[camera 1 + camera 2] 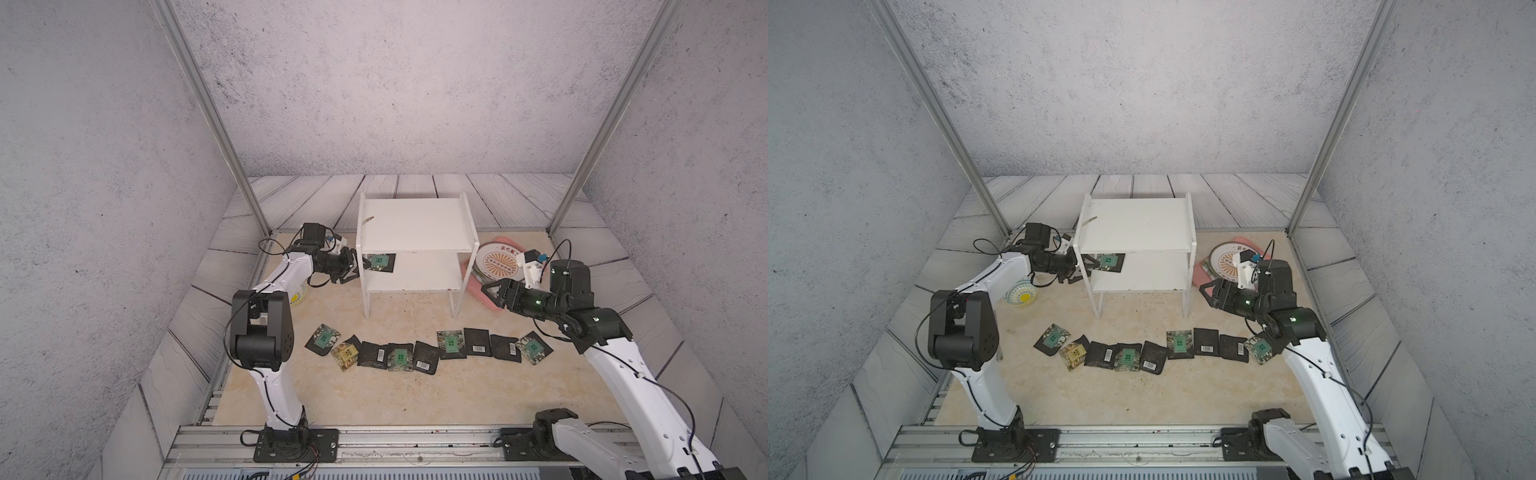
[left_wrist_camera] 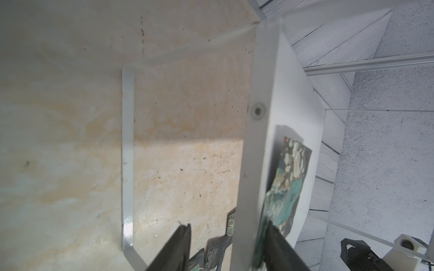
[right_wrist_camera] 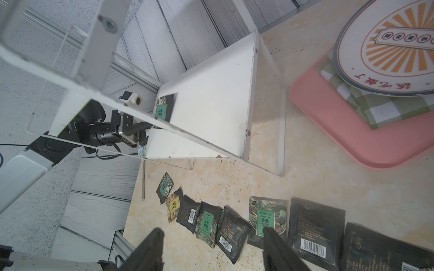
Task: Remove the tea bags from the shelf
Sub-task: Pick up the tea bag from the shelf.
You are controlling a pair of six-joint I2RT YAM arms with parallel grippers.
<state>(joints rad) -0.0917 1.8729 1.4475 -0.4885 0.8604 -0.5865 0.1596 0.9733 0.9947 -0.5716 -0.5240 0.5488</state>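
Tea bags are nearly all off the shelf (image 1: 415, 224): a row of them (image 1: 419, 351) lies on the surface (image 1: 374, 395) in front of it, and one green-labelled tea bag (image 1: 380, 262) remains at the left edge of the lower tier. The left end effector (image 1: 360, 266) reaches in from the shelf's side. In the left wrist view one finger (image 2: 277, 248) is at the sachet's edge while the other (image 2: 178, 248) sits outside the shelf's side frame; whether its jaws have a hold I cannot tell. The right end effector (image 1: 490, 291) hangs open and empty near the pink tray (image 1: 486, 301).

The risk, I judge, is the side frame standing between the jaws: closing could pinch the frame along with the sachet, so a pull might drag or tip the light shelf. A shallow edge grip could also let the flat sachet slip out and stay on the tier.
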